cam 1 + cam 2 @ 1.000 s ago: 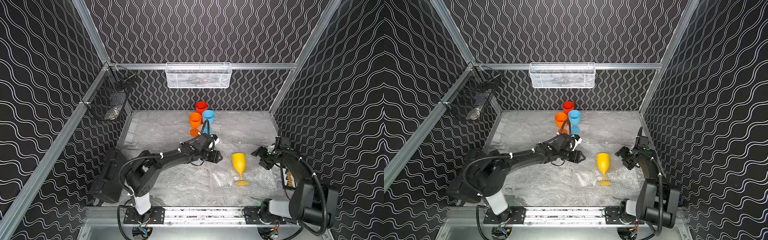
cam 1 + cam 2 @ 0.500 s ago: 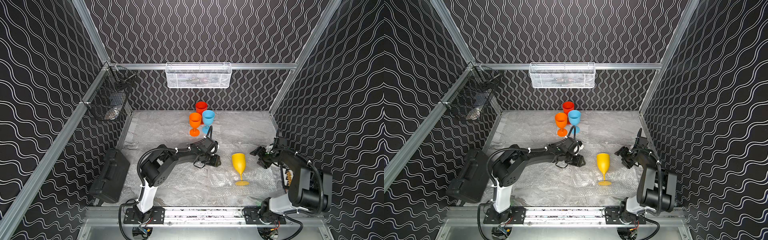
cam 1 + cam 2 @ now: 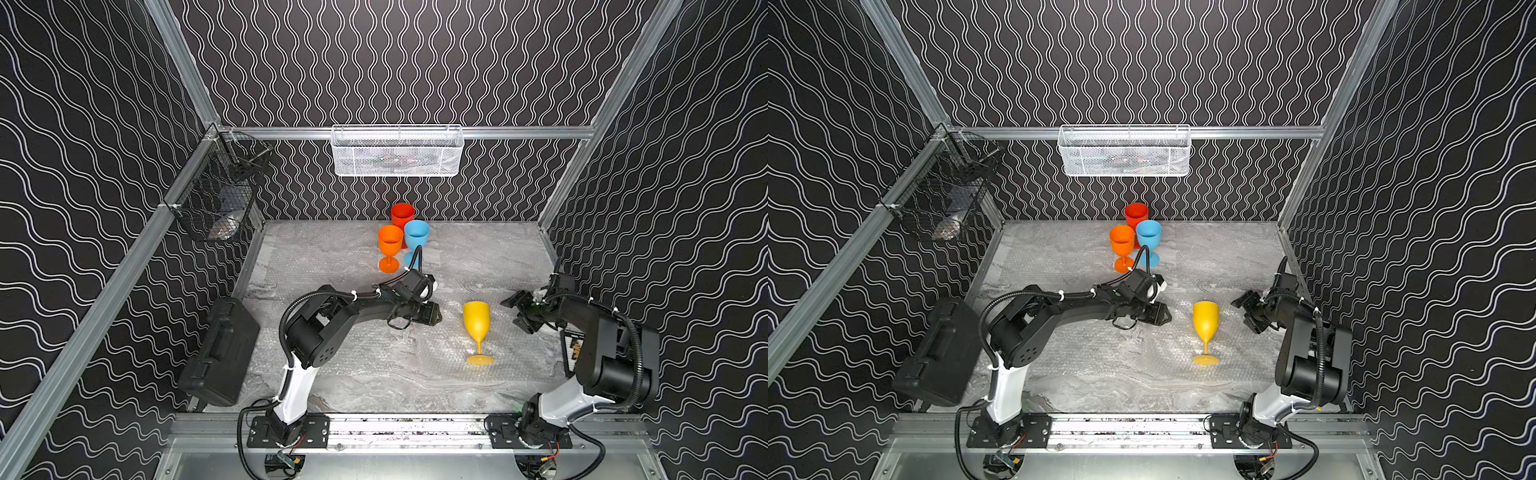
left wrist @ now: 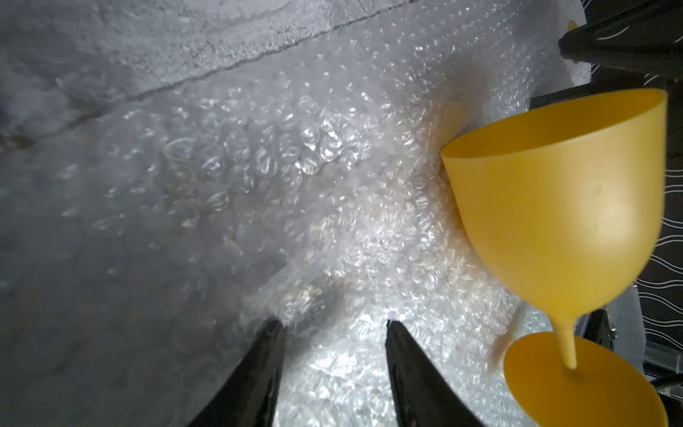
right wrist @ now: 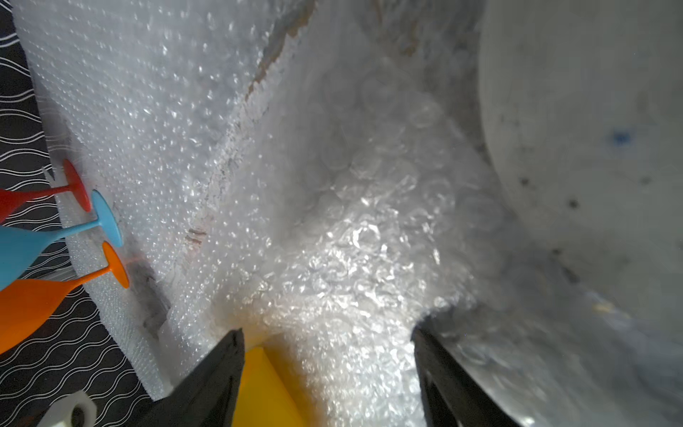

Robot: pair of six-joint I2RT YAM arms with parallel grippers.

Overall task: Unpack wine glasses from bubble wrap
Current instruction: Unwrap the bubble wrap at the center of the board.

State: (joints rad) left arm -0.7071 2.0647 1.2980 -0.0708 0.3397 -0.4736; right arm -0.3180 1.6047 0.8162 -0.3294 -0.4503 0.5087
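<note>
Left arm lowered; left pincer, right pincer gape over bubble wrap.

I see four wine glasses. The yellow glass lies between my left claw and my right claw. The orange glass, blue glass and red glass stand beyond my left claw. There are two baskets, a white basket and a black basket. There is one black case.

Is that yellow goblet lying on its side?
Yes, the yellow goblet lies on its side, on top of the bubble wrap.
</note>
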